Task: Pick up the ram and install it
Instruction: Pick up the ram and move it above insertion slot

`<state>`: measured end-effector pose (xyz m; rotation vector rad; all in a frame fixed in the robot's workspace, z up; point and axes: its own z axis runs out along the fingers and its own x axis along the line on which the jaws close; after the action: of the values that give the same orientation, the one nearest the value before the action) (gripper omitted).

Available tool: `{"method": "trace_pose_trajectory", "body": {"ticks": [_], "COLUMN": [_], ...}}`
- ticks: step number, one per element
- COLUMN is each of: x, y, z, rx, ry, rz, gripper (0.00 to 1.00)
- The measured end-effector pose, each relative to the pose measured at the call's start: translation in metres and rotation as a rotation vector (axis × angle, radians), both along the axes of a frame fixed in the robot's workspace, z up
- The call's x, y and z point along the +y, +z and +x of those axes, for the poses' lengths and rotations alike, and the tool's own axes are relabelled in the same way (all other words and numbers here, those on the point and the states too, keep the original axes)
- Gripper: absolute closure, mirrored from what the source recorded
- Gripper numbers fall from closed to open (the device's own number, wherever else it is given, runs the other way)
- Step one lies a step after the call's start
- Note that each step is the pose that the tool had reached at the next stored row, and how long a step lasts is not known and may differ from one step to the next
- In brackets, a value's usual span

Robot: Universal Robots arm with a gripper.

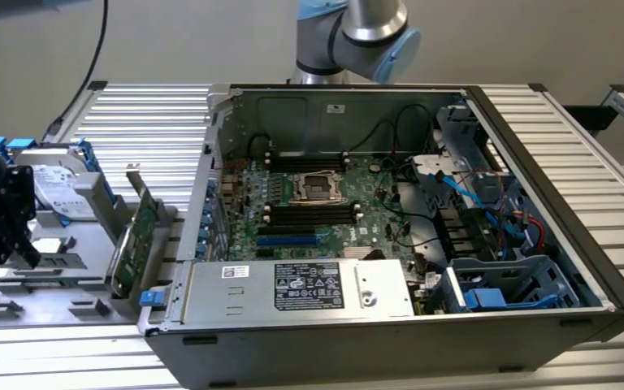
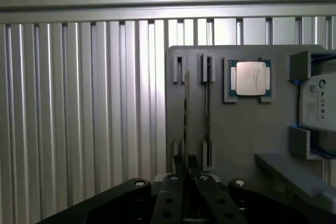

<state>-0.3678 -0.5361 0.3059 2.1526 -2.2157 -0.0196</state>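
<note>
Over gray tray [image 2: 247,129] | gripper [image 2: 186,164] clasps one ram [image 2: 186,108] | one processor chip [image 2: 250,78]

Scanning for print now: the black label [image 1: 309,286] on the silver power supply [image 1: 383,294] carries white lines and marks, none readable. The small white sticker [image 1: 236,271] beside it is unreadable too. The pale sticker [image 1: 335,106] on the case's back wall [image 1: 279,110] gives nothing either. In the wrist view, the hard drive label [image 2: 316,103] and the processor lid [image 2: 251,78] show faint print that is illegible.
</note>
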Motion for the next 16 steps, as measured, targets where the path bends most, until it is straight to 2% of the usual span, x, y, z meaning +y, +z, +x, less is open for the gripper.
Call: {"method": "trace_pose_trajectory", "body": {"ticks": [16], "x": [0.0], "y": [0.0728], "z": [0.061], "rx": [0.0279], "ry": [0.001], "rz": [0.0], "gripper": [0.86]}}
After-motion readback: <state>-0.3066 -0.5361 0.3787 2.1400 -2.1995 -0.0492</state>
